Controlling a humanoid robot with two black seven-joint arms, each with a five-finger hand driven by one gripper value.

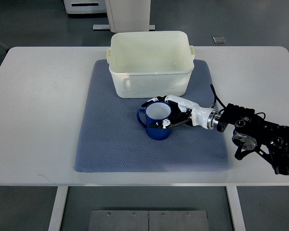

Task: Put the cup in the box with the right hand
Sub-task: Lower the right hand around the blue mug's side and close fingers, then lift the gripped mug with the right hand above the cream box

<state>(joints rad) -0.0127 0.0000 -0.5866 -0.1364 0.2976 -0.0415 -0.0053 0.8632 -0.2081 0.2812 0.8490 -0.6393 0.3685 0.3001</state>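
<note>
The right hand (172, 114) is wrapping its fingers around the blue cup (156, 121), standing upright on the mat (111, 144) just in front of the box (151, 62). Lifting should clear the near wall before lowering inside.

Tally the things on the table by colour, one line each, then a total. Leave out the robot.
Blue: 2, the cup held by the right hand, and the mat
White: 1, the box
Total: 3
</note>
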